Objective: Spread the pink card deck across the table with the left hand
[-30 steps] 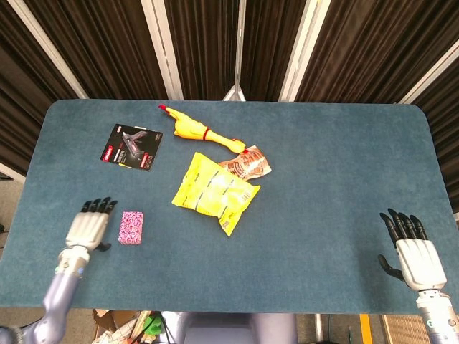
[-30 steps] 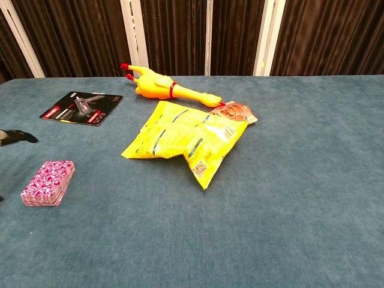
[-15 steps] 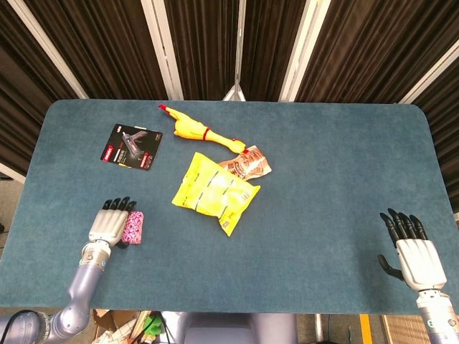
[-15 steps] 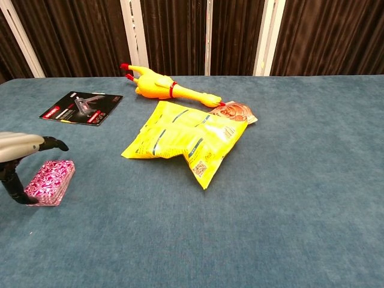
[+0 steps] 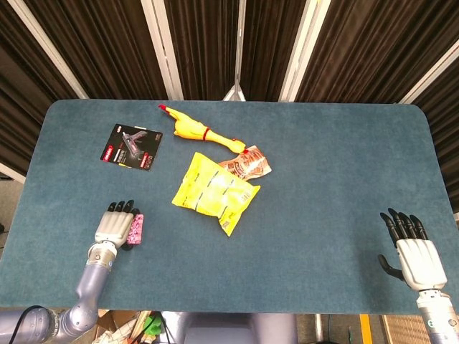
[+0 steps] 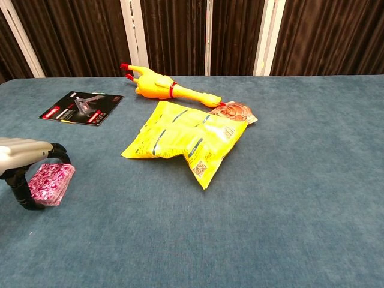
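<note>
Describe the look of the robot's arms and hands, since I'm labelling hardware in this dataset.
Both hands have pale silver-grey backs and black fingers. The left hand sits on a bluish-grey, rounded arm segment with a lighter wrist collar; the right hand joins a similar grey wrist. A dark cable is visible on the left arm in the head view.

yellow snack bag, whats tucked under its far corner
A smaller brown snack packet pokes out from under the yellow snack bag, beside the rubber chicken's head end. Only its printed top end shows; the rest is covered by the bag, so its full shape cannot be seen.
</note>
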Motion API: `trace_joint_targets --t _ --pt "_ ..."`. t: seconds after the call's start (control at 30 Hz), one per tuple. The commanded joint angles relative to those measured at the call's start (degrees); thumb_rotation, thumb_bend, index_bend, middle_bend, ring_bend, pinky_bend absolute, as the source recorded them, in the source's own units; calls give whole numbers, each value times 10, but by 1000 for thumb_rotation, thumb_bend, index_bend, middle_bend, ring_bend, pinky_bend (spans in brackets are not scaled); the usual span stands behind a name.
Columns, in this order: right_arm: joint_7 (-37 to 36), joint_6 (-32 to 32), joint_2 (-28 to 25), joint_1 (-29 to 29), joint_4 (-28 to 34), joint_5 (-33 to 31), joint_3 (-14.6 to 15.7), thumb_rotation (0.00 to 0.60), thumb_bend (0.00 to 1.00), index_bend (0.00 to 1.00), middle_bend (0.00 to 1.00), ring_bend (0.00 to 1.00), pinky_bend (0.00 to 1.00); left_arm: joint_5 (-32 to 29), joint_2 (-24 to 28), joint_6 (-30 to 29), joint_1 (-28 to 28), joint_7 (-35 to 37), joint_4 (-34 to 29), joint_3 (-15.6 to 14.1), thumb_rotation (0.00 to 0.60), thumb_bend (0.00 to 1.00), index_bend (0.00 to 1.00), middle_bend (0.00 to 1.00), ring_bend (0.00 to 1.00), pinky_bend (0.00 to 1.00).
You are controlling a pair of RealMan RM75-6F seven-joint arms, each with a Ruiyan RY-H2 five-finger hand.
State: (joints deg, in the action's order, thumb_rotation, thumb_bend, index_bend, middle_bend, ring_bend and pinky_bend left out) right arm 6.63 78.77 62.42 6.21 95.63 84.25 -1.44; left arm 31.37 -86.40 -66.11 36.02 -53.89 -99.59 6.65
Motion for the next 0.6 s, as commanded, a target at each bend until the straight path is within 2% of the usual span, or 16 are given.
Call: trace_joint_targets --t 0.03,0.17,0.6 --pt "-1 1 0 0 0 0 0 600 362 0 0 0 28 -2 0 -2 2 3 1 -3 600 398 365 0 0 0" --pt "-1 1 0 0 0 0 0 600 362 0 0 0 28 3 -1 -5 3 15 1 -5 600 455 410 0 0 0" --pt "-3 2 -1 -2 -1 1 1 600 363 0 0 0 28 49 49 -24 1 62 -53 0 600 458 437 0 0 0"
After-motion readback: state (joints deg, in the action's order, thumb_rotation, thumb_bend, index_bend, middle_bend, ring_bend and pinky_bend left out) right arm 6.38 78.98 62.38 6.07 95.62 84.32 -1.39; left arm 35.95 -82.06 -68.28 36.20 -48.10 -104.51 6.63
